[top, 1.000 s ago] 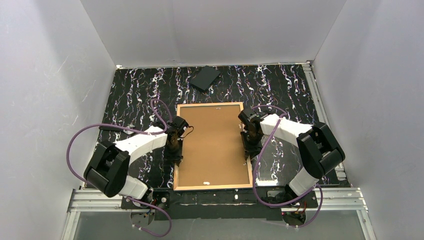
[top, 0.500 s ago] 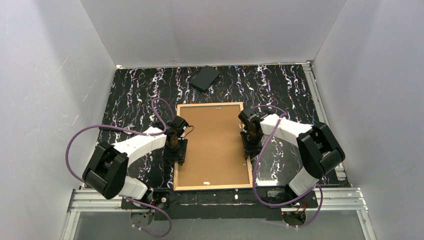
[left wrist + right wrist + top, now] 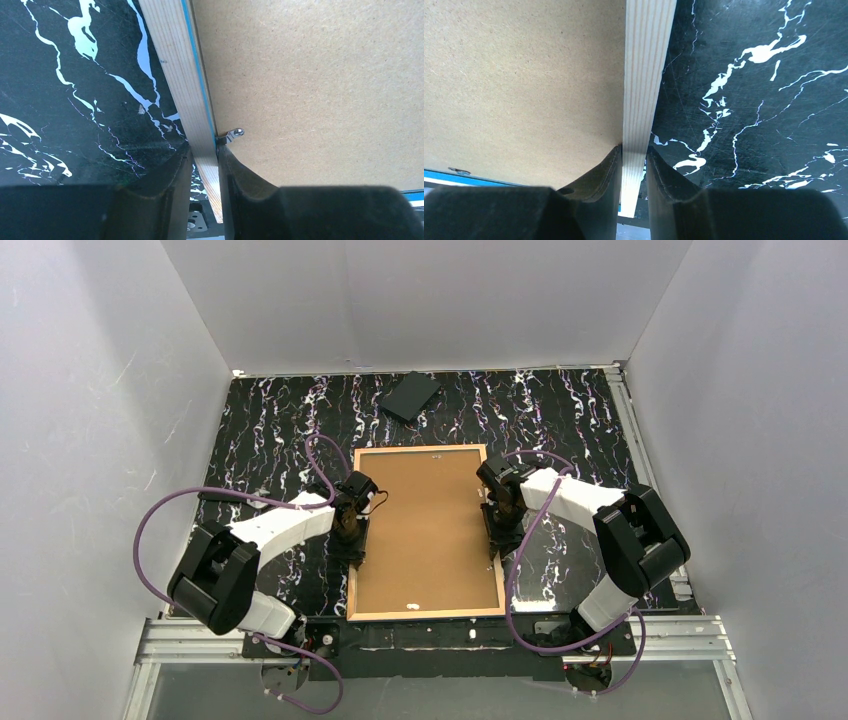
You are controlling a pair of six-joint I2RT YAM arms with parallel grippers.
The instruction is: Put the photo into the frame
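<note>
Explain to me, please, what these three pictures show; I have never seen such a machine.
They show two robot arms bolted at the near edge of a black marbled table. One picture looks down from above. The other two come from small cameras on the wrists, looking along the fingers. A large wooden frame sits in the middle, filled by a brown board. The left tool pinches the frame's left rail, and the right tool pinches its right rail. A small black slab lies beyond the frame, apart from it. No photo is visible.
</note>
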